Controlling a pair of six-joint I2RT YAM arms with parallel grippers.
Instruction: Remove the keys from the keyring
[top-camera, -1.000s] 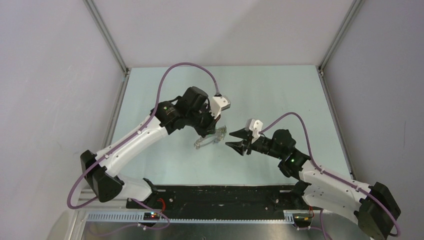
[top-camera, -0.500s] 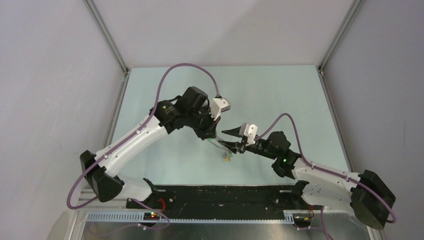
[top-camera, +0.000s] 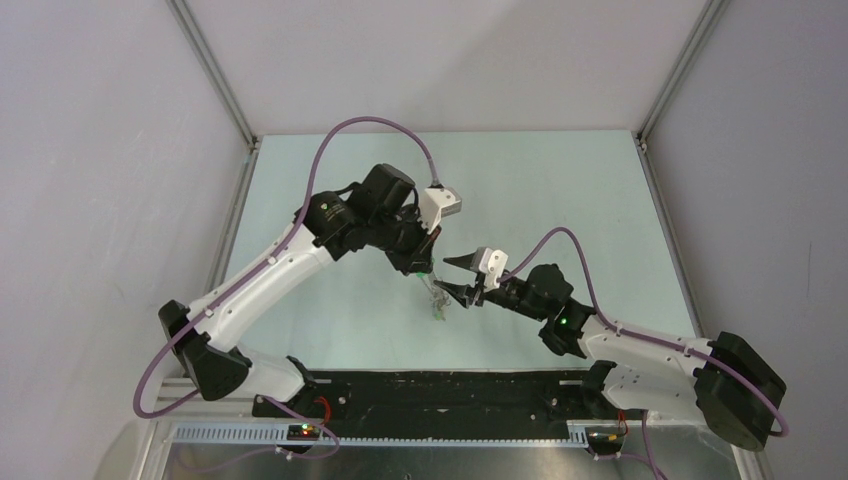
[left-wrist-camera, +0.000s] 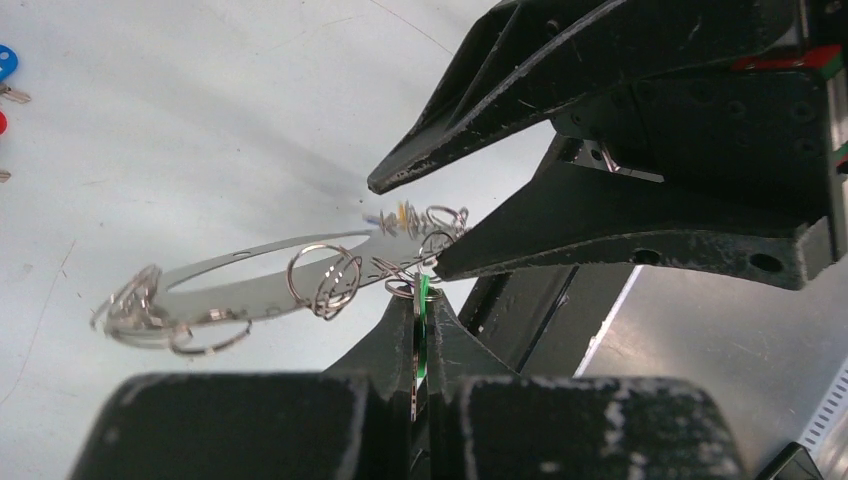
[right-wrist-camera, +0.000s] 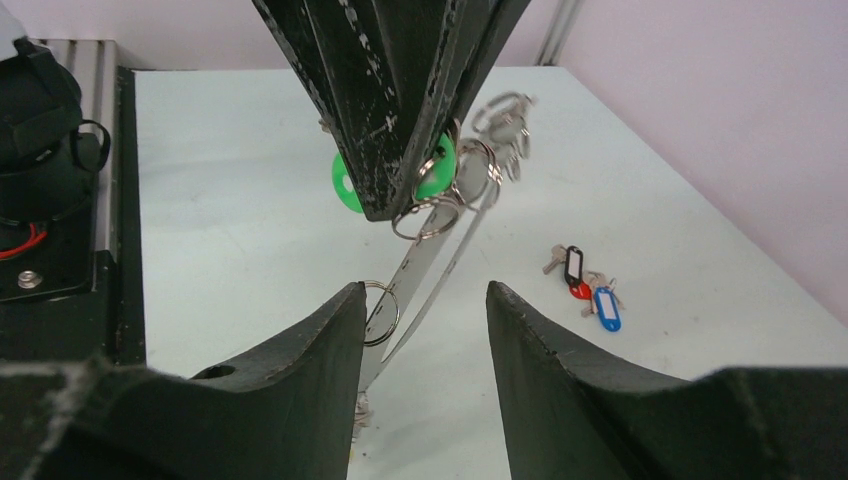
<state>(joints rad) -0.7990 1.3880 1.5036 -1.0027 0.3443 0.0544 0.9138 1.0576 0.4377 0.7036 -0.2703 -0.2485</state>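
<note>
My left gripper (top-camera: 425, 268) is shut on a green-headed key (left-wrist-camera: 424, 320), also seen in the right wrist view (right-wrist-camera: 345, 185). The keyring (left-wrist-camera: 250, 280), a long flat grey hoop fringed with small silver rings, hangs from that key above the table (top-camera: 436, 300). My right gripper (top-camera: 443, 273) is open. Its fingertips (left-wrist-camera: 520, 100) both stand to one side of the hoop's near end, where small keys, one yellow, cluster. In the right wrist view the hoop (right-wrist-camera: 430, 260) runs down past the left finger of my right gripper (right-wrist-camera: 425, 292), under the left gripper's fingers (right-wrist-camera: 390, 100).
A loose cluster of keys with black, red and blue heads (right-wrist-camera: 585, 285) lies on the pale green table (top-camera: 560, 190) beyond the hoop; its blue head shows at the left wrist view's edge (left-wrist-camera: 5, 62). Black base rail (top-camera: 450, 395) along the near edge.
The left gripper still holds the hoop hanging in the air. The right gripper moved left and now has its open jaws at the hoop.
</note>
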